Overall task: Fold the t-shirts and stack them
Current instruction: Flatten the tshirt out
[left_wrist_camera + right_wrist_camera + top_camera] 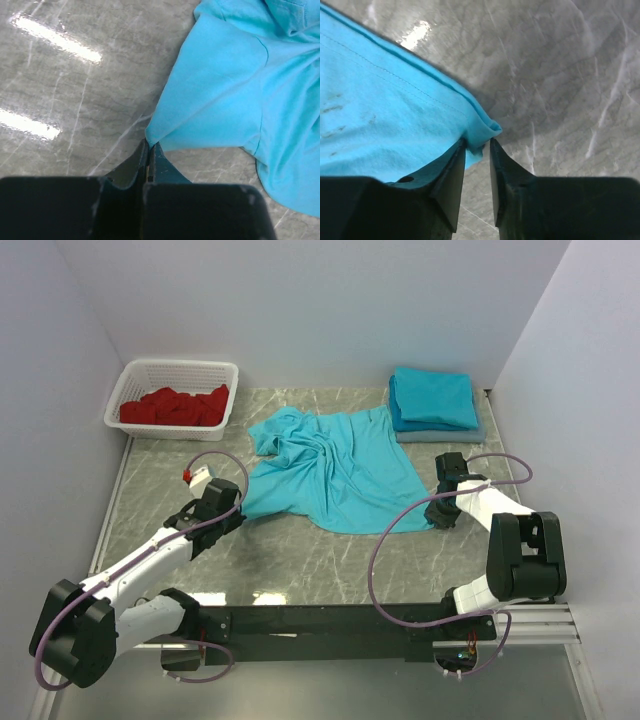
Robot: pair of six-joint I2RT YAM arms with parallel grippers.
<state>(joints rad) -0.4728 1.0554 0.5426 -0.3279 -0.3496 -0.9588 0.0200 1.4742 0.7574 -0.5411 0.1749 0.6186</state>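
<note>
On the marble table (300, 560), centre frame, my left gripper (150, 150) pinches one corner and my right gripper (477, 145) is closing on another corner of the crumpled t-shirt (330, 470); next, I should pull it taut.

White walls (300, 300) enclose a grey, seemingly marble table (300, 560).

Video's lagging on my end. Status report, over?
Left gripper shut on a corner of the crumpled t-shirt. Right gripper closing on its other bottom corner. Shirt unfolded, folded stack far right. Nothing lying on the shirt.
</note>
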